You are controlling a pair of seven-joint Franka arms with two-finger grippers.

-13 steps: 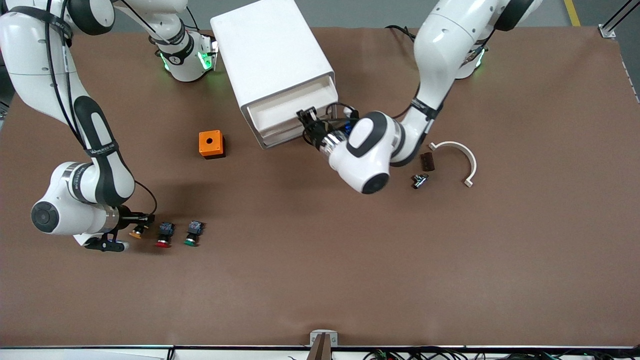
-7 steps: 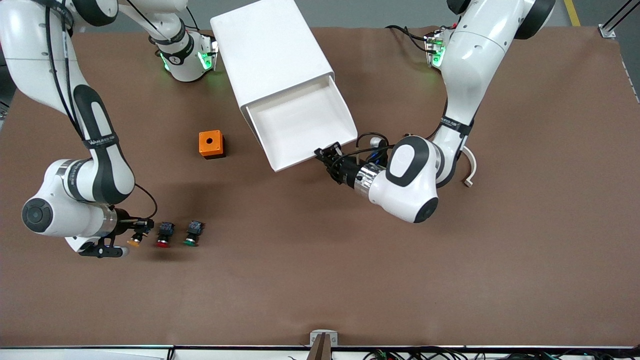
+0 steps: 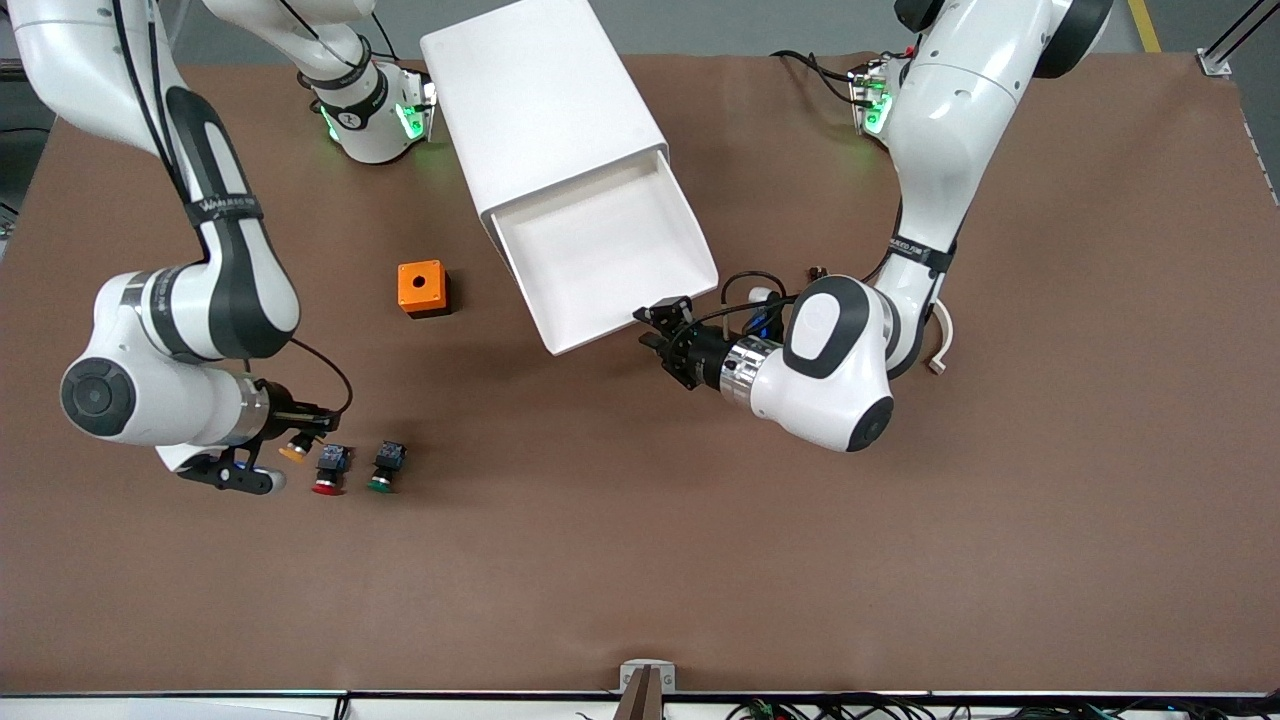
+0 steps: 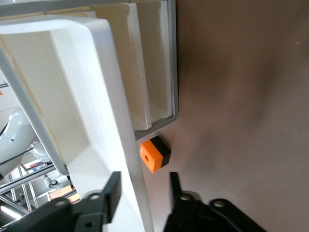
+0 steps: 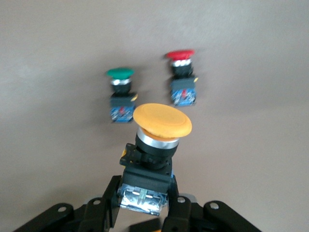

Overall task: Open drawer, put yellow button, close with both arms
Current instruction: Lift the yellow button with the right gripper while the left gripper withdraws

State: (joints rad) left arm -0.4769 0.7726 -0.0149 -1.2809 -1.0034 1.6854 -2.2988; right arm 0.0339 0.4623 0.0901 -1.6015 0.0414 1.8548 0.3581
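Now, front view: the drawer point(image 3: 605, 250), topmost of the white cabinet point(image 3: 540, 105), stands pulled well out at upper centre of the frame, its tray bare. The left gripper point(image 3: 668, 335) sits at the middle of the drawer's front edge, fingers parted and apparently off the lip; this arm looks done with the pull. At lower left the right gripper point(image 3: 290, 440) holds the yellow button point(image 3: 295, 450) up off the table, just beside the red button point(image 3: 326, 470) and green button point(image 3: 384, 467); an orange box point(image 3: 423, 288) lies between them and the cabinet. Left wrist view: the fingers point(image 4: 112, 191) stand apart at the bottom of the frame, the drawer's front wall point(image 4: 104, 121) running up from between them, not pinched. Right wrist view: both fingers point(image 5: 108, 195) clamp the button's bluish rear block at bottom centre, cap pointing away, the other two buttons on the table in the upper half of the frame. Judgement: carry the button high enough to clear the orange box and the drawer wall, release low over mid-tray so it does not roll out, and keep the left gripper clear of that path.
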